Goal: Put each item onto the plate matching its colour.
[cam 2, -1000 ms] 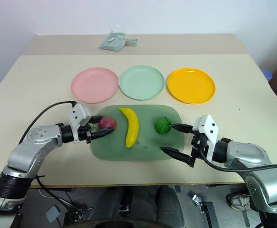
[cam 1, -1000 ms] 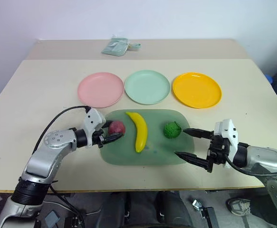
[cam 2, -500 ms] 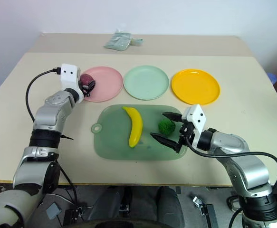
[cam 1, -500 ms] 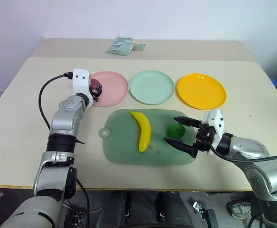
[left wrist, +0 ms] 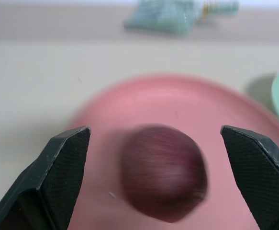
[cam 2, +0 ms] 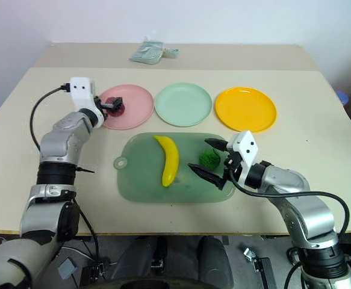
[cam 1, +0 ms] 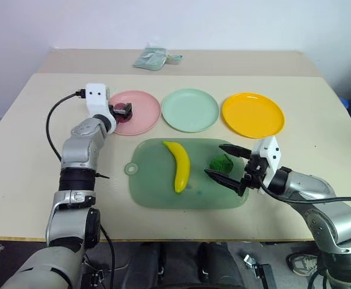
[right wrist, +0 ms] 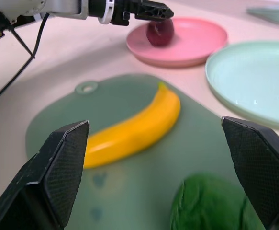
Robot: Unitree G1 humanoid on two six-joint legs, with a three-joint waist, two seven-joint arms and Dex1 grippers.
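The dark red-purple fruit (left wrist: 164, 172) sits on the pink plate (cam 1: 145, 117), at its left side. My left gripper (cam 1: 126, 111) is level over that plate and open, one finger on each side of the fruit and apart from it. On the green tray (cam 1: 157, 186) lie the yellow banana (cam 1: 179, 165) and the bumpy green ball (cam 1: 221, 163). My right gripper (cam 1: 214, 159) is open at the tray's right end, its fingers (right wrist: 58, 163) spread on either side of the ball. The mint plate (cam 1: 190, 110) and the yellow-orange plate (cam 1: 253, 114) hold nothing.
A pale green pouch (cam 1: 154, 58) lies at the far edge of the table. A black cable (cam 1: 58, 114) loops out from my left wrist over the table's left part. The three plates stand in a row just behind the tray.
My left gripper carried the fruit from the tray up to the pink plate and has now opened, letting it go. My right gripper has crept left around the green ball.
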